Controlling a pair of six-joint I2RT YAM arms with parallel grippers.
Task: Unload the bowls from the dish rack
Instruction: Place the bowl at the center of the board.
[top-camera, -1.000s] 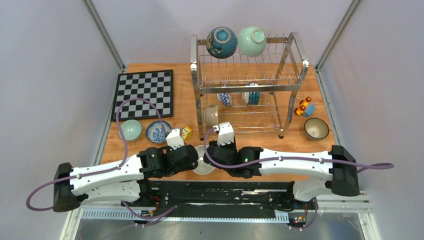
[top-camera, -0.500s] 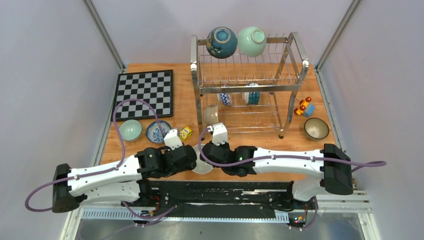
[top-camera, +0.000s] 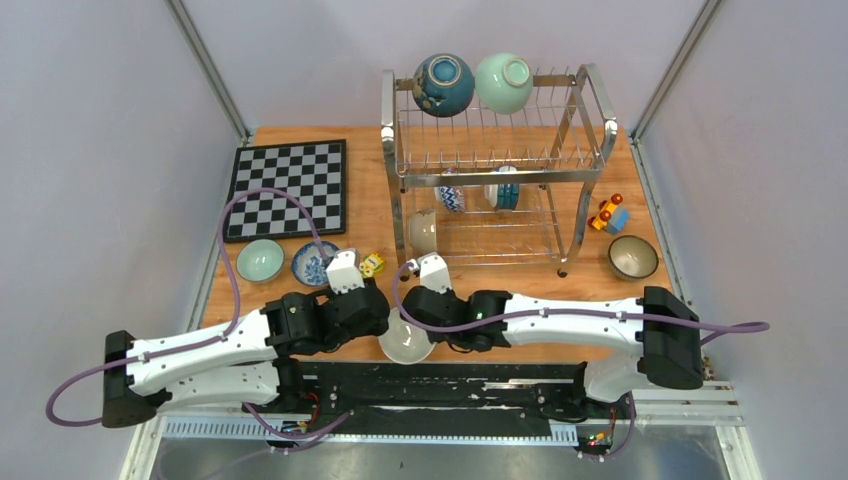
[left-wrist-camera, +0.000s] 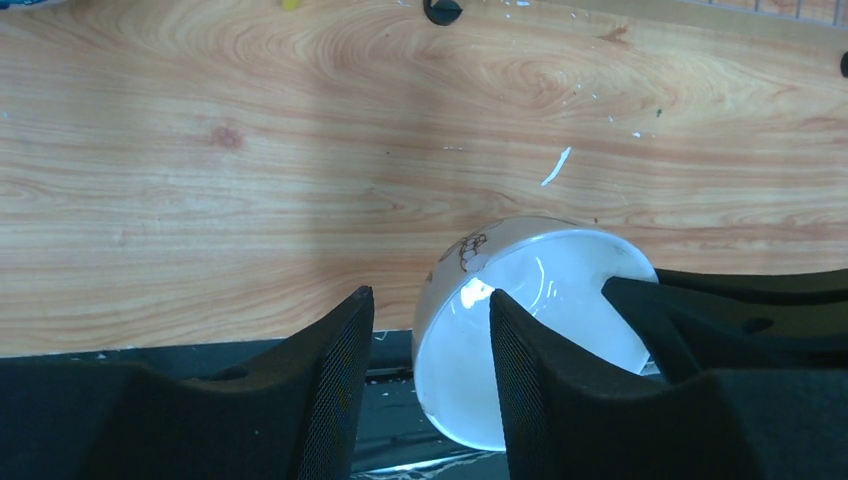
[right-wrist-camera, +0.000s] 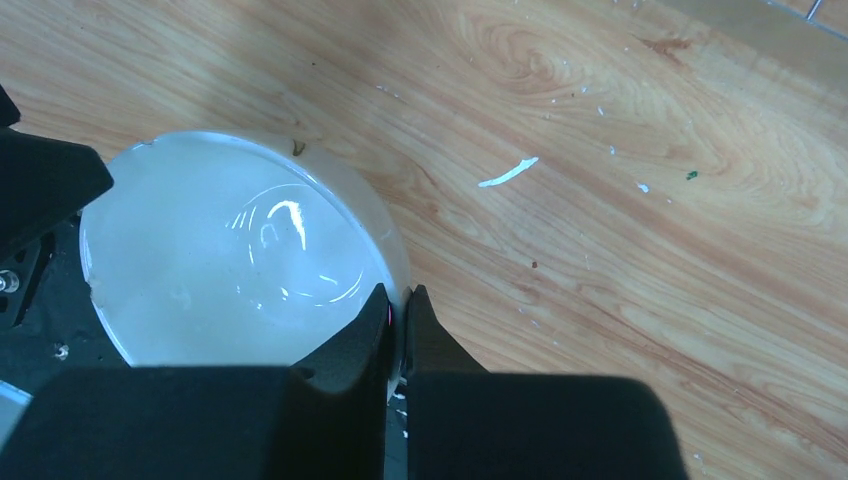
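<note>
- Top view: the dish rack (top-camera: 540, 177) stands at the far side of the table (top-camera: 300, 130). A dark blue bowl (top-camera: 443, 84) and a mint green bowl (top-camera: 503, 82) sit on its top tier, and three more bowls stand on edge in the lower tier.
- Also from the top, a white bowl (top-camera: 405, 342) sits tilted at the table's near edge, between the two wrists. A mint bowl (top-camera: 260, 260) and a blue-patterned bowl (top-camera: 316, 264) rest near the chessboard (top-camera: 288, 188). A dark-rimmed bowl (top-camera: 633, 257) rests at the right, near a toy car (top-camera: 609, 214).
- Left wrist view: the left jaws are spread apart and grip nothing. The white bowl (left-wrist-camera: 540, 290) shows partly in their gap and partly behind one finger, with its opening turned toward the camera. Its lower part hangs past the table edge.
- Right wrist view: the right jaws are pinched on the white bowl's (right-wrist-camera: 240, 250) rim, one finger (right-wrist-camera: 350, 350) inside and the other outside.
</note>
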